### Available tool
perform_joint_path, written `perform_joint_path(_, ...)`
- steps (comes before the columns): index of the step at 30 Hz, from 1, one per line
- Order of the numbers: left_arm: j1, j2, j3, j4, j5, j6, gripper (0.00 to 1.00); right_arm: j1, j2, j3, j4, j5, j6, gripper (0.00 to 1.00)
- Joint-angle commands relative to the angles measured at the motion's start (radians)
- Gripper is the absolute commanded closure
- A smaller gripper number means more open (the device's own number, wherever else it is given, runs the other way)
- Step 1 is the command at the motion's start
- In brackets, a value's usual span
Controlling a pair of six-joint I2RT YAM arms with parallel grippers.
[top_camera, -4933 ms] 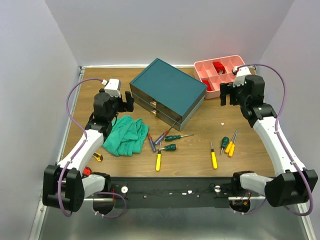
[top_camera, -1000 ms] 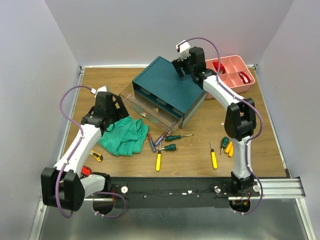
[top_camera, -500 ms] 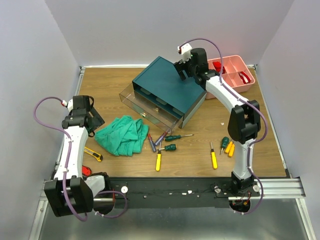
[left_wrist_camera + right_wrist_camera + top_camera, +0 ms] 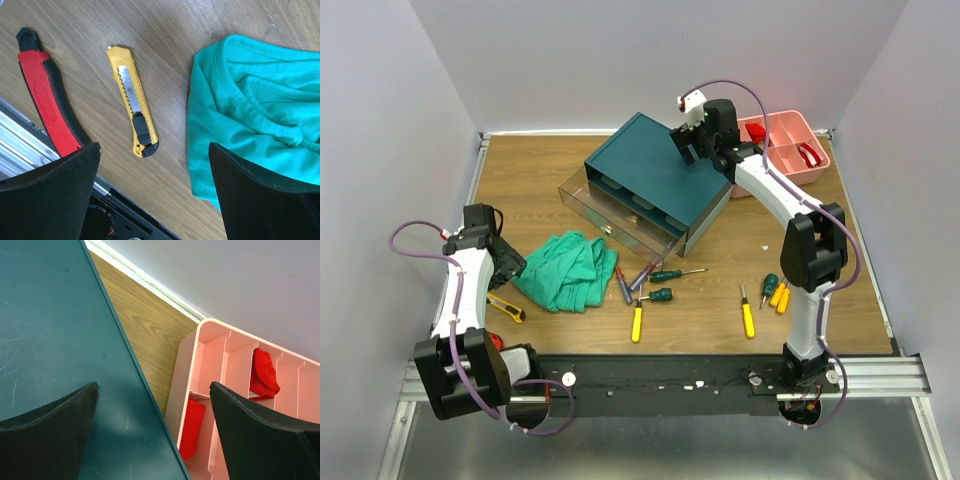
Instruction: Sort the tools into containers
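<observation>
The dark teal box (image 4: 655, 178) stands at the back middle, its clear upper drawer (image 4: 610, 215) pulled out toward the front left. Several screwdrivers lie on the table in front: red-and-blue ones (image 4: 624, 286), green ones (image 4: 677, 273), a yellow one (image 4: 637, 323), another yellow one (image 4: 747, 316), and a green and yellow group (image 4: 777, 292). My left gripper (image 4: 505, 262) is open and empty, low over the table's left side (image 4: 155, 200). My right gripper (image 4: 685, 146) is open and empty over the box's back right top (image 4: 155, 440); the box lid (image 4: 50, 340) fills that view's left.
A crumpled green cloth (image 4: 568, 270) lies left of the screwdrivers (image 4: 250, 115). A yellow utility knife (image 4: 134, 117) and a red-and-black tool (image 4: 47, 112) lie by the near left edge. A pink compartment tray (image 4: 785, 150) with red items (image 4: 262, 372) stands beside the box.
The drawer has been pulled open since the earliest frame. My left arm has drawn back from the drawer to the near left, over the utility knife. The right gripper stays at the box top.
</observation>
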State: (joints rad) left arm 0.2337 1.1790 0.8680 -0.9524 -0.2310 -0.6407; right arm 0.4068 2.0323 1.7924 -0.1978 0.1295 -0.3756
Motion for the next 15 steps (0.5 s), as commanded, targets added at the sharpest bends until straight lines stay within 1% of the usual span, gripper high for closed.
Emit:
perform_joint_path(1,0.006,-0.036,-0.018,-0.005,0.019,-0.020,0.01,0.007,-0.029,-0.002,-0.023,-0.018,0.009,0.00)
perform_joint_path(10,0.006,-0.053,-0.038,0.017,0.027,-0.027,0.01,0.007,-0.030,0.001,-0.022,-0.013,0.006,0.00)
perform_joint_path(13,0.012,-0.029,-0.026,-0.014,-0.014,-0.043,0.01,0.007,-0.037,-0.005,-0.020,-0.013,0.006,0.00)
perform_joint_path(14,0.018,-0.016,-0.021,-0.022,-0.021,-0.047,0.02,0.007,-0.037,-0.007,-0.020,-0.011,0.006,0.00)
perform_joint_path(15,0.027,-0.004,-0.009,-0.043,-0.028,-0.054,0.06,0.007,-0.037,-0.007,-0.020,-0.013,0.004,0.00)
